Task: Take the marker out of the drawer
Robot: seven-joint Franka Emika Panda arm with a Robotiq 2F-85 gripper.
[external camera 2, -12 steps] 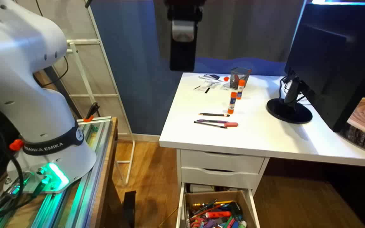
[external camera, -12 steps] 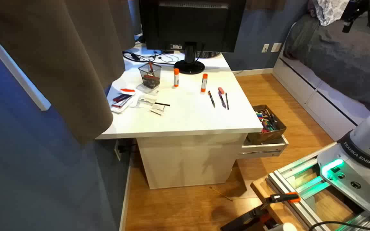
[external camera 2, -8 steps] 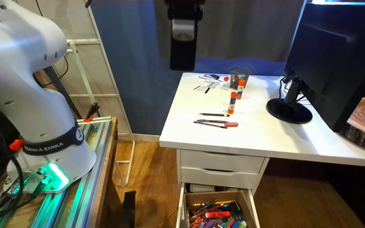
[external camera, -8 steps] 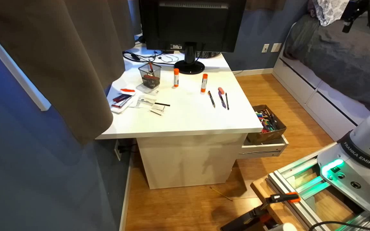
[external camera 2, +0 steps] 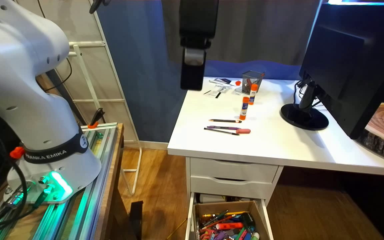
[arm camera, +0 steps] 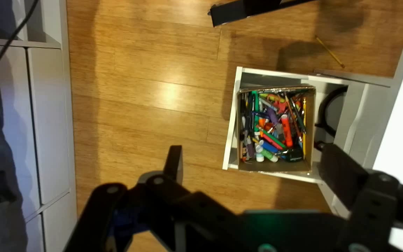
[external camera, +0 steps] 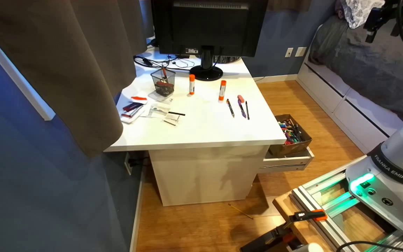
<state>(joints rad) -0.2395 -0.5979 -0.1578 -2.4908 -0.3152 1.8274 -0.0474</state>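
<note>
The white drawer (external camera 2: 264,215) is the third down in the desk and is pulled out; it also shows in an exterior view (external camera: 287,162) and the wrist view (arm camera: 232,119). A cardboard box (arm camera: 275,167) in it holds many markers, pens and pencils. A red-orange marker (arm camera: 287,131) lies on the pile, also seen in an exterior view (external camera 2: 229,226). Blue (arm camera: 268,146) and green (arm camera: 268,155) markers lie nearby. Which marker is meant cannot be told. My gripper (arm camera: 253,150) is open and empty, high above the drawer, its fingers wide apart. One fingertip (external camera 2: 193,78) hangs above the desk's level.
The white desktop (external camera 2: 272,143) overhangs beside the drawer. It carries glue sticks (external camera 2: 244,108), pens (external camera 2: 223,128), a mesh cup (external camera: 163,82) and a monitor (external camera: 208,28). A pencil (arm camera: 330,51) lies on the floor. A low drawer unit (arm camera: 49,115) stands opposite.
My gripper has come lower and further into view in an exterior view, and shifted slightly left in an exterior view. The drawer and its contents have not moved.
</note>
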